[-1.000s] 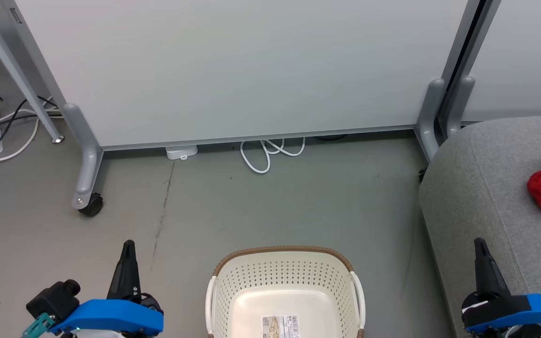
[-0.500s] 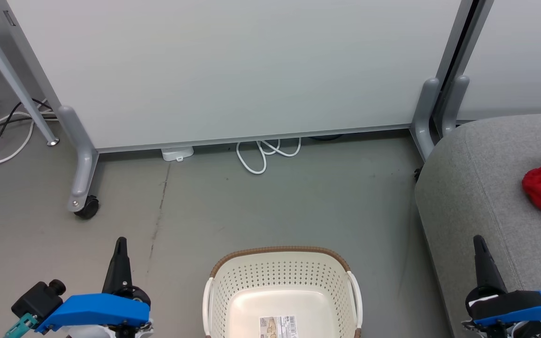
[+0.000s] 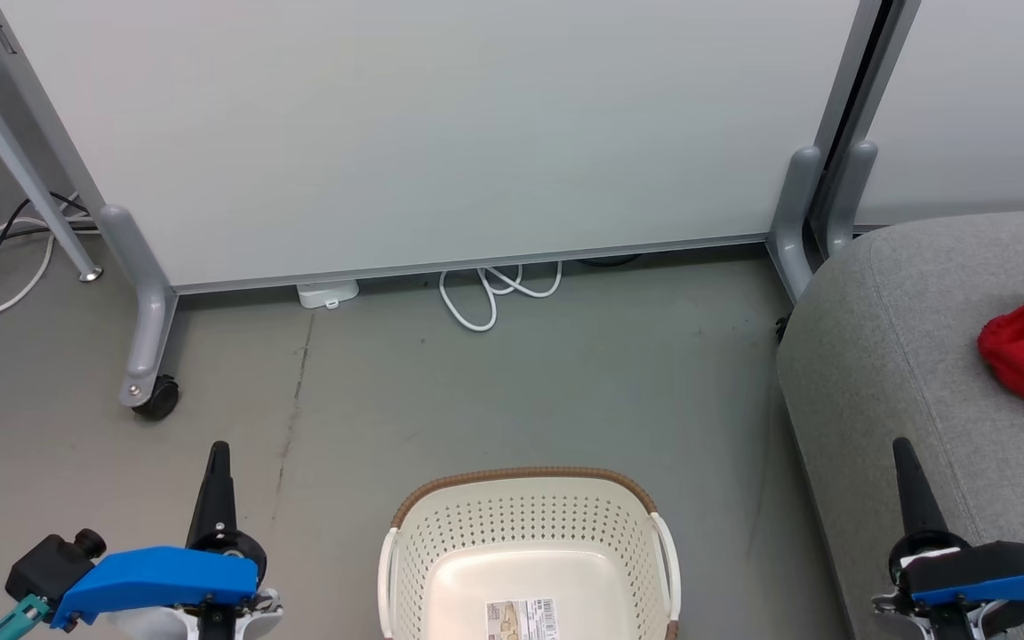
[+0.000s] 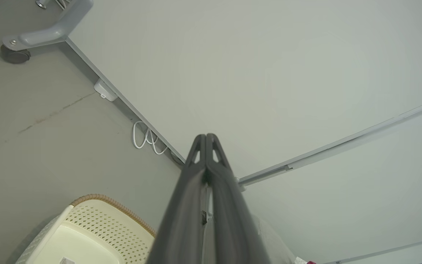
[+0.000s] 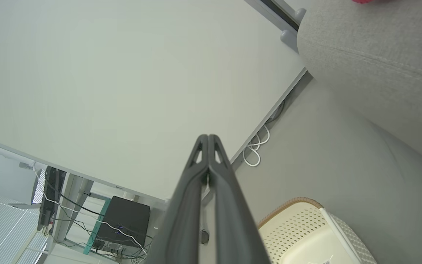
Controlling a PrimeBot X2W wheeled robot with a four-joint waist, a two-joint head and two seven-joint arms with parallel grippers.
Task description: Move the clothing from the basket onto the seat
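On the seat [image 3: 903, 373] at my right, the clothing [image 3: 1023, 351] lies bunched.
Both my left gripper [image 3: 219, 449] and right gripper [image 3: 903, 444] are clenched tight, holding nothing, either side of the basket [image 3: 521, 474] on the floor [image 3: 565, 382].

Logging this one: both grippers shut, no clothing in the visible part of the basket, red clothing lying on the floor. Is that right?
Not quite. The clothing lies on the seat, not the floor; the head view shows it. The left gripper and right gripper are shut, and the basket shows no clothing.
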